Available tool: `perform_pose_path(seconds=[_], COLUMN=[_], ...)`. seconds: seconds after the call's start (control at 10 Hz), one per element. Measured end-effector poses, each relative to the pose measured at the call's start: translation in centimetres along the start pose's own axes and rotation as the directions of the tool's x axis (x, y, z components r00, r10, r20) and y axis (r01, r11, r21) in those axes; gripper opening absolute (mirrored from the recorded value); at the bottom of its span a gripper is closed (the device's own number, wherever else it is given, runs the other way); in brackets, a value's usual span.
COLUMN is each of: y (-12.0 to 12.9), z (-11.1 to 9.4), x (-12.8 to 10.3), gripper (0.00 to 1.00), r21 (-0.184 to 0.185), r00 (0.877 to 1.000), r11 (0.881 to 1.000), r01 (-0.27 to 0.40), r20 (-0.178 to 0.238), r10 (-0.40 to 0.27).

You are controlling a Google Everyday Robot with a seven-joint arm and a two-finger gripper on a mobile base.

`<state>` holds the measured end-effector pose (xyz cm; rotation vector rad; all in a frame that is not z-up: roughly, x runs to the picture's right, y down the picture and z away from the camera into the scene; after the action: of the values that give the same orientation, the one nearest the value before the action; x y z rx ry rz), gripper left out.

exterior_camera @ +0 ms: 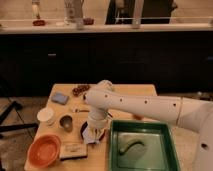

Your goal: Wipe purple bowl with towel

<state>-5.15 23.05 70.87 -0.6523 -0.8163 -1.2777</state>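
A: What's the biggest thing here?

B: The wooden table (145,92). Next is the robot's white arm (145,106), w/ little dark dots on it. It comes in from the right & bends down near the middle of the table.

A: And that green thing?

B: A green tray (170,145), front right. Something pale & bent (131,146) lies inside it.

A: Other stuff?

B: An orange bowl (44,151) at the front left corner. Just right of it, a flat pale block (73,150). The purple bowl (85,129) sits under the arm's end, left of the tray. Only its dark rim shows.

A: Where's the gripper?

B: The gripper (93,134) points down into the purple bowl. Its fingers are together, pinched on the towel (92,137). The towel is pale & hangs at the bowl's front edge.

A: Small things?

B: A blue cloth (60,98) at the back left. A white cup (46,116) & a grey metal cup (66,122) left of the purple bowl. Some dark red bits (80,90) near the back; can't tell what they are.
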Motion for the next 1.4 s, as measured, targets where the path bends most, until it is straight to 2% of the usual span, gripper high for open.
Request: perform_pose_path(seconds=[0.3,0.5,0.7,1.1,1.4], y=[0.4,0.6,1.3,2.3,0.6], z=[2.4,2.8,2.6,0.9,0.5], x=[0.8,1.0,1.5,4.0,6.0], gripper=[0.0,0.0,0.0,0.0,0.0], r21=[0.019,0.02,0.007,-0.031,-0.043], r00=[0.999,0.998,0.998,0.999,0.999], r11=[1.0,1.0,1.0,0.999,0.999], r01=[-0.017,-0.021,-0.028,-0.032,0.008], r20=[0.046,0.06,0.064,0.041,0.035], r10=[0.016,0.019,0.027,0.034,-0.007])
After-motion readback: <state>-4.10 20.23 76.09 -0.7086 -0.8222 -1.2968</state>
